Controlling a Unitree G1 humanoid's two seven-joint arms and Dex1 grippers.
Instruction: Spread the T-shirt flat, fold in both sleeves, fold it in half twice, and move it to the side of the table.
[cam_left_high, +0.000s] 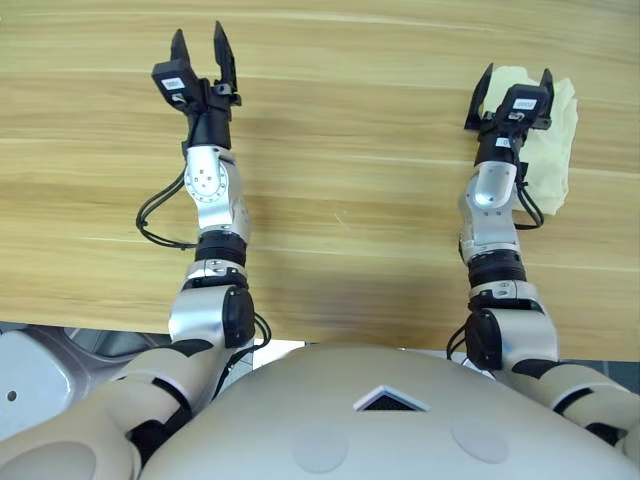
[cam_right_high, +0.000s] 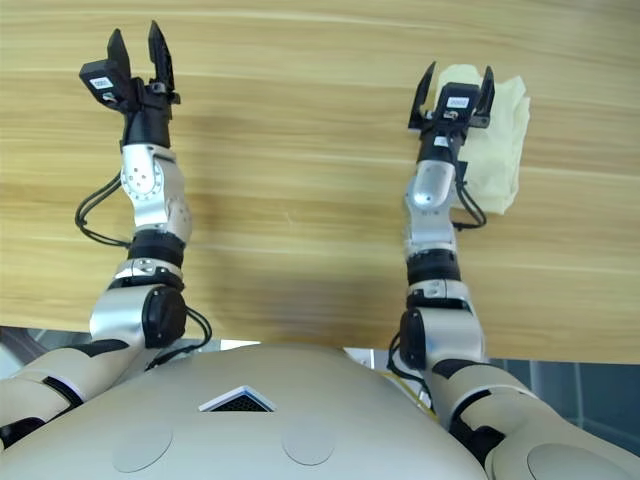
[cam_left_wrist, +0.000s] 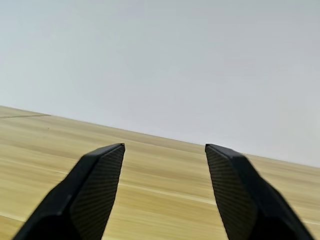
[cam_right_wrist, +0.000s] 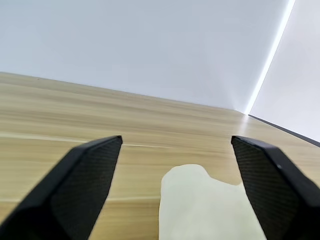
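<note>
From the head, the worktop (cam_left_high: 350, 150) is a broad surface of pale wood, its grain running in long bands from side to side. Both arms stretch forward over it, well apart. The left gripper (cam_left_high: 200, 45) stands over bare wood on the left with its two black, tapered fingers spread in a narrow V. The right gripper (cam_left_high: 517, 85) is over the far left part of the T-shirt (cam_left_high: 555, 140), and its fingers are also apart. The T-shirt is a compact folded bundle of soft, cream-coloured cloth with rounded, slightly rumpled edges. It lies at the right side of the worktop and reaches past the gripper to the right and back toward the robot.

The left wrist view adds the texture of the fingers (cam_left_wrist: 97, 190), a fine woven-looking black surface, with wood planks between them. In the right wrist view, the fingers (cam_right_wrist: 85, 185) stand wide on either side of the T-shirt's smooth, rounded end (cam_right_wrist: 205, 205). They do not touch the cloth. Beyond the worktop's far edge, both wrist views show a plain pale wall (cam_left_wrist: 160, 60).
</note>
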